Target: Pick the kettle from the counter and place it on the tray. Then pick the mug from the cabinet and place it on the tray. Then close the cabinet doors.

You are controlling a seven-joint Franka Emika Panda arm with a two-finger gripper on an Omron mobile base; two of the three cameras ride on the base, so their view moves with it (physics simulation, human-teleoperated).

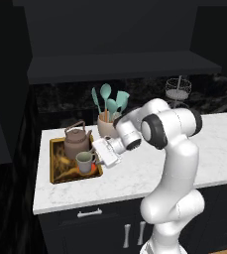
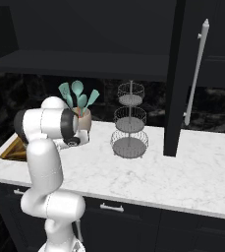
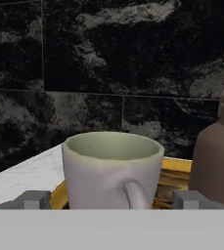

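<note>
The brown-grey kettle (image 1: 77,141) stands at the back of the gold-rimmed tray (image 1: 52,164) on the white counter (image 1: 135,173). In front of it on the tray sits the grey-beige mug (image 1: 85,161), upright. My gripper (image 1: 95,158) is at the mug, with the mug centred between its fingers. In the hand view the mug (image 3: 112,168) fills the middle with its handle facing me. My gripper (image 3: 111,200) is open, its fingertips (image 3: 35,199) standing clear of the mug's sides. The kettle (image 3: 216,161) is at the right. The cabinet (image 1: 120,67) stands open above.
A beige crock of teal utensils (image 1: 107,121) stands just behind my hand. A tiered wire stand (image 2: 129,123) sits further right on the counter. One open cabinet door (image 2: 180,74) with a silver bar handle (image 2: 196,69) hangs over the counter's right part.
</note>
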